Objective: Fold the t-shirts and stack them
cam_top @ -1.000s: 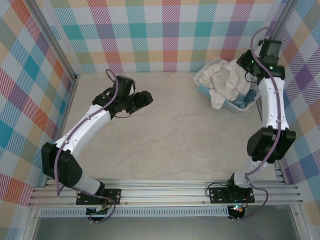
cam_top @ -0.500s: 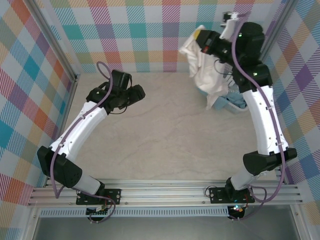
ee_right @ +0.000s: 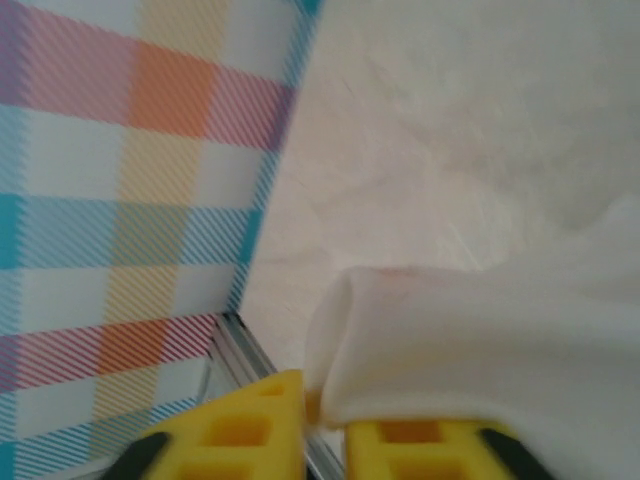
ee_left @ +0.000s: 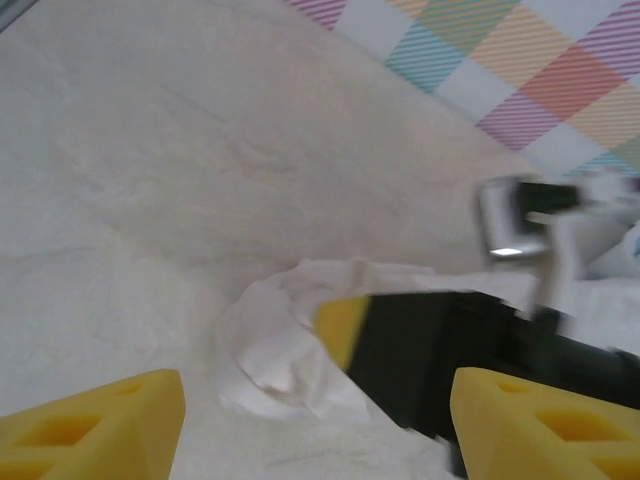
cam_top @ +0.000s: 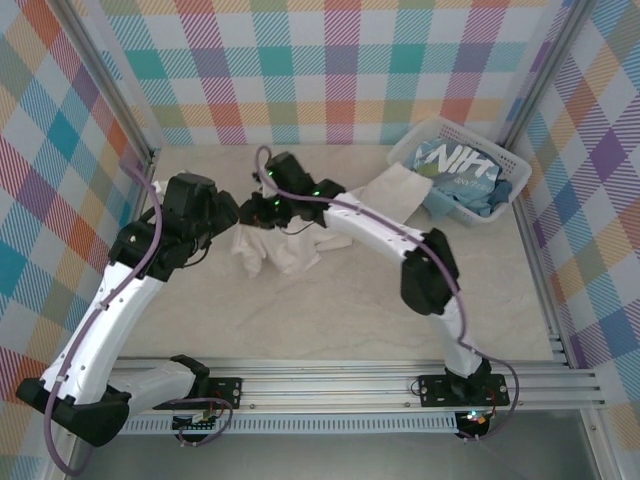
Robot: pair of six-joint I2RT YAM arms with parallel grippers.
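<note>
Right claw (ee_right: pixel 325 405) narrow, nipping a fold of the cream t-shirt (cam_top: pixel 283 250); cloth bunched on the surface (cam_top: pixel 340 300); left claw (ee_left: pixel 322 420) wide, empty, just beside.

The light blue t-shirt (cam_top: pixel 462 172) bears white lettering (roughly "NIH").

Slatted basket (cam_top: pixel 516 166) far right corner (marbled table (cam_top: pixel 350 300)).
</note>
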